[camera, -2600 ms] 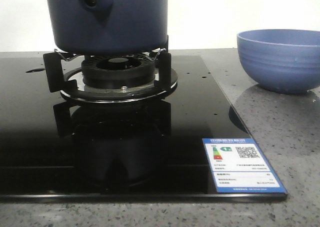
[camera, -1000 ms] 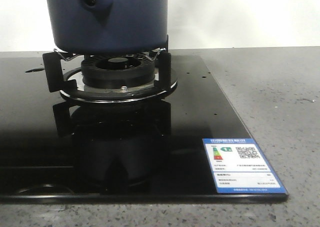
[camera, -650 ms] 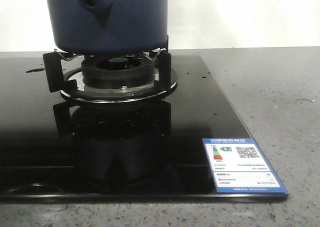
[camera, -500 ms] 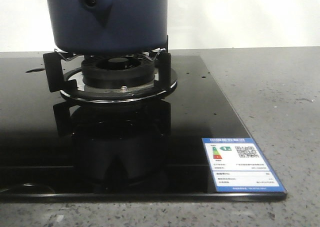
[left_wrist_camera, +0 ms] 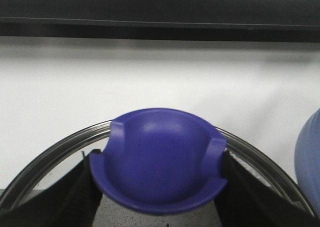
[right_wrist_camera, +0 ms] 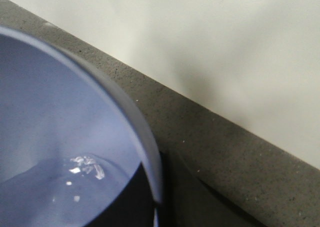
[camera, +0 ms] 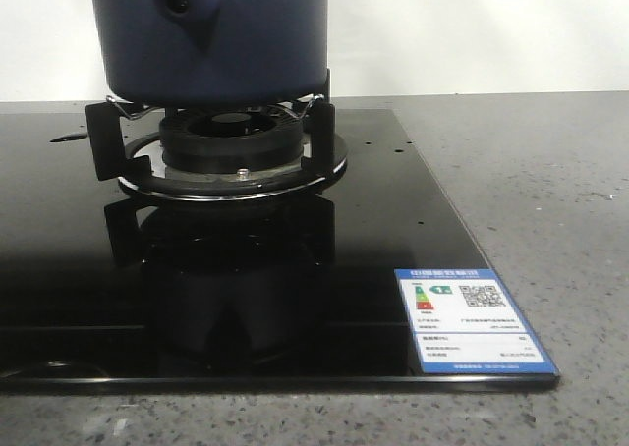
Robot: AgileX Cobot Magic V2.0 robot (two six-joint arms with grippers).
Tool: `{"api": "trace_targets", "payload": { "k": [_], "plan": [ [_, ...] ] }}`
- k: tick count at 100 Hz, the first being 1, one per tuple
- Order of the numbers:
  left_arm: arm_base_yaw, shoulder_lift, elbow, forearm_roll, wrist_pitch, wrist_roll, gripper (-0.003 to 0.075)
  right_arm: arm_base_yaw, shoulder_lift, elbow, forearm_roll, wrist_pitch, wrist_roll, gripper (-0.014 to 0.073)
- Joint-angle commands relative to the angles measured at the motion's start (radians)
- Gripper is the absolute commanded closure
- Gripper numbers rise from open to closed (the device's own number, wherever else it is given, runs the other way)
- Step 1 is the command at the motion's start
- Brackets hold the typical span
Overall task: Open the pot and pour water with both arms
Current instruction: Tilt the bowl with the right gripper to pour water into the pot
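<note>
Front view: we see the pot (camera: 211, 35), dark navy with straight sides, sitting on the burner (camera: 231, 146) of a glossy black cooktop (camera: 88, 269). It fills the frame from 10 to 12 o'clock, and its top is cut off, so this view cannot tell us whether it is covered. A stubby handle with a round hole faces us. A blue-bordered label (camera: 474, 320) lies on the glass at 4 o'clock. Grey stone counter (camera: 550, 200) stretches away at 3 o'clock. Neither arm appears here.

Left wrist view: our left gripper (left_wrist_camera: 157, 187) is clamped on a purple-blue domed knob (left_wrist_camera: 160, 167) at 6 o'clock, a dark finger pressing each side of it. A glass lid (left_wrist_camera: 47, 159) curves around the knob, its rim arcing out towards 8 and 4 o'clock, with a pale wall behind. A light blue curve, probably the bowl, edges in at 4 o'clock.

Right wrist view: a light blue bowl (right_wrist_camera: 60, 137) with water in it fills 7 to 10 o'clock. A dark finger of our right gripper shows at 6 o'clock, pressed against the bowl's rim, so the bowl is probably held.

Progress, as we judge it: the lid seems lifted off and the bowl raised. Pouring the water into the pot is left to do.
</note>
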Motion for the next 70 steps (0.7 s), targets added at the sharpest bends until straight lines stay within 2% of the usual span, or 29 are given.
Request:
{"api": "trace_targets", "payload": {
  "k": [1, 37, 70],
  "plan": [
    [0.0, -0.019, -0.035, -0.013, -0.099, -0.002, 0.0324, 0.012, -0.104, 0.047, 0.011, -0.191, -0.021, 0.0634],
    [0.0, -0.019, -0.035, -0.015, -0.099, -0.002, 0.0324, 0.034, -0.295, 0.563, 0.0, -0.766, -0.053, 0.0636],
    [0.0, -0.019, -0.035, -0.015, -0.099, -0.002, 0.0324, 0.045, -0.331, 0.792, -0.029, -1.132, -0.053, 0.0636]
  ]
}}
